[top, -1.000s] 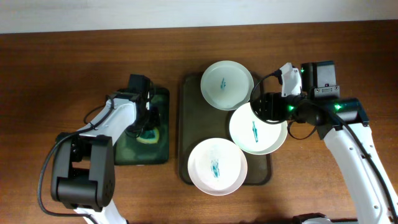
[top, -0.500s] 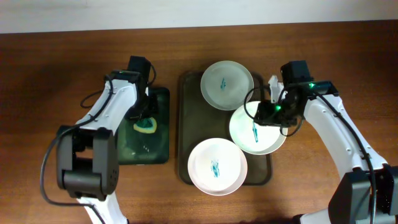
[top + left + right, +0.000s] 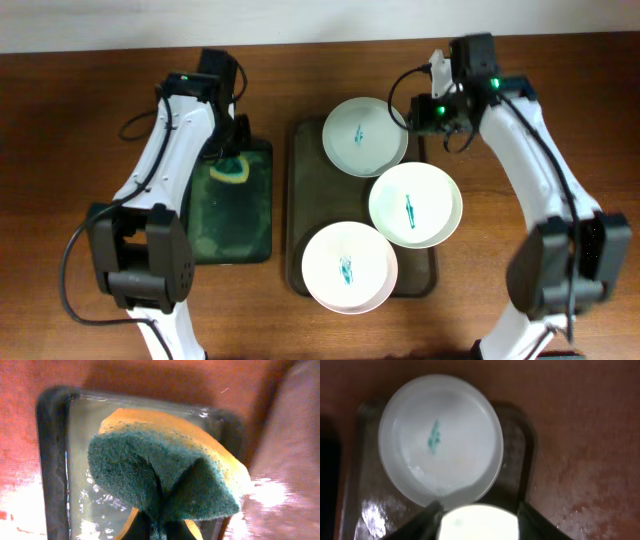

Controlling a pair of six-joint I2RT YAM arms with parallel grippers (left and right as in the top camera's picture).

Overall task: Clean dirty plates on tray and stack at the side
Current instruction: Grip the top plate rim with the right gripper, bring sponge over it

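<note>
Three white plates on the tray [image 3: 297, 215], all with a teal smear at centre, none wiped.
- Far plate [image 3: 364, 137]: at the tray's far end, lapping over the far rim. Right wrist view shows it whole [image 3: 440, 440], with a wet sheen around the smear.
- Middle plate [image 3: 415, 205]: on the right side, overhanging the tray's right rim. Its edge meets the far plate's; touching or overlapping, cannot tell.
- Near plate [image 3: 349, 267]: at the near end, lapping over the near rim and meeting the middle plate's edge.

No plate is stacked at the side.

Right hand [image 3: 428, 112]: above the tray's far right corner, just beside the far plate, holding nothing. From its own camera the fingers [image 3: 427, 516] are spread wide, with the rim of the middle plate showing between them.

Left hand [image 3: 235, 150]: over the far end of the small green tray [image 3: 232, 235], which sits on the bench [image 3: 80, 120] just left of the main tray. It is pinching a sponge [image 3: 165, 475], yellow with a green scouring face, which is folded by the squeeze. The small tray's floor glistens with liquid. The sponge is held clear of it.
</note>
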